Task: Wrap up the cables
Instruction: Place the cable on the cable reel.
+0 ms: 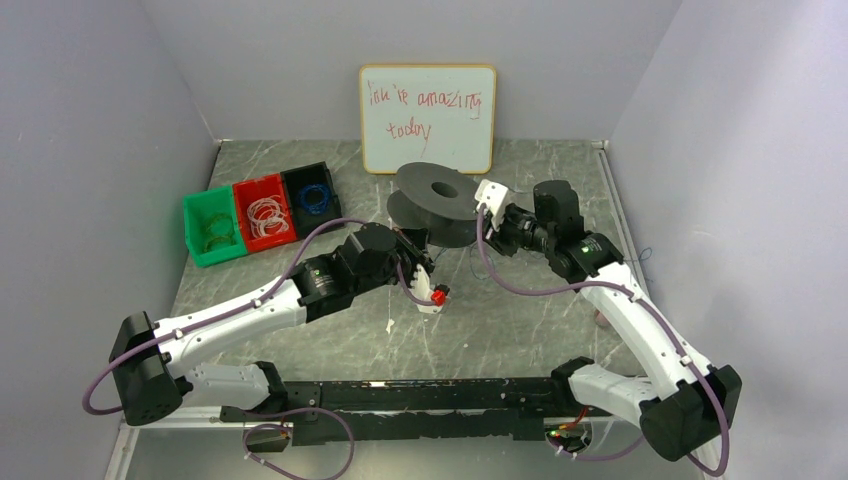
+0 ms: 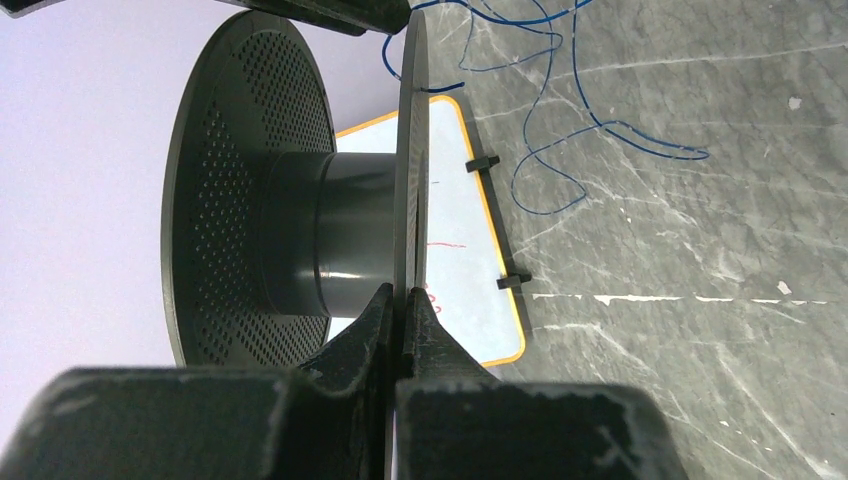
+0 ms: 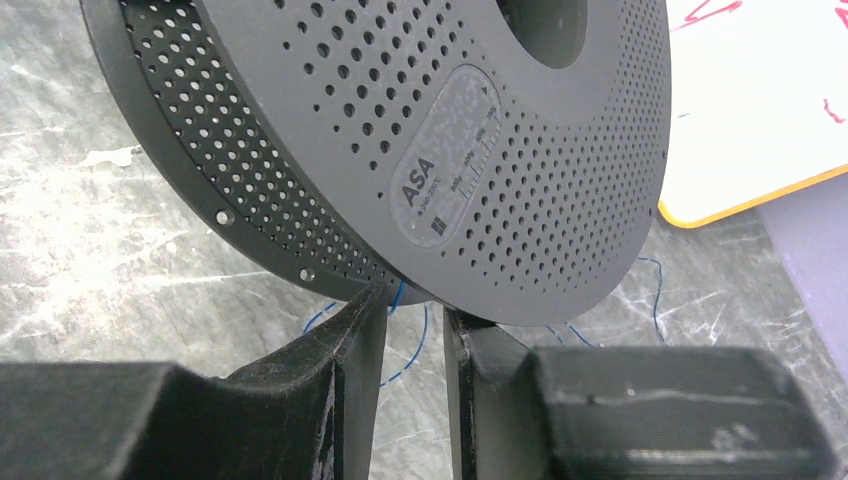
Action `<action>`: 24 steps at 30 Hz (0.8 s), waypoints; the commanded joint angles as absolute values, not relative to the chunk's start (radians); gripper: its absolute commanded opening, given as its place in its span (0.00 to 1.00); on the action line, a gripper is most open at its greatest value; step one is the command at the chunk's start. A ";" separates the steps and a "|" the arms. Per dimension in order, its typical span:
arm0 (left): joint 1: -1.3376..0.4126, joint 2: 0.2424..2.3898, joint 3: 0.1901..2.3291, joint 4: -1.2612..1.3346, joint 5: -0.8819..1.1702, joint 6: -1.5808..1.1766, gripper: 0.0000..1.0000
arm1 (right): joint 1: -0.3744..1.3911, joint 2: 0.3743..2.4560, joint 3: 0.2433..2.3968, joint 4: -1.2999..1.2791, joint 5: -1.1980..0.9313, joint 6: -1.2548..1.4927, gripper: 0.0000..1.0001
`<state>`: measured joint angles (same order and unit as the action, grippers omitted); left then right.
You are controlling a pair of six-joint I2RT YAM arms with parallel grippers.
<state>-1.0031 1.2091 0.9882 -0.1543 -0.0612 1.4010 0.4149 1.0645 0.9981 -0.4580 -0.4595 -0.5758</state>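
Observation:
A dark grey perforated spool [image 1: 435, 200] is tilted up off the table in front of the whiteboard. My left gripper [image 1: 420, 243] is shut on the thin edge of one spool flange [image 2: 410, 200], with the fingertips [image 2: 385, 305] pressed on either side of it. My right gripper [image 1: 481, 212] is at the spool's right rim, its jaws a narrow gap apart [image 3: 415, 300] just under the two flanges [image 3: 420, 150], with nothing between them. The thin blue cable [image 2: 560, 130] lies in loose loops on the table beside the spool. A piece of it shows behind the right jaws [image 3: 415, 345].
A whiteboard [image 1: 428, 118] leans on the back wall behind the spool. Green [image 1: 213, 228], red [image 1: 264, 212] and black [image 1: 312, 195] bins with coiled wires stand at the back left. Grey walls close in both sides.

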 commanded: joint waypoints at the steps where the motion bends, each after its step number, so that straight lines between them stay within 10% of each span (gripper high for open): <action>1: -1.008 1.196 1.058 -0.043 -0.066 1.402 0.02 | 0.415 1.071 1.002 -0.407 -0.489 -0.581 0.31; 24: -1.008 1.197 1.085 -0.069 -0.032 1.358 0.02 | 0.424 1.085 0.932 -0.311 -0.522 -0.649 0.31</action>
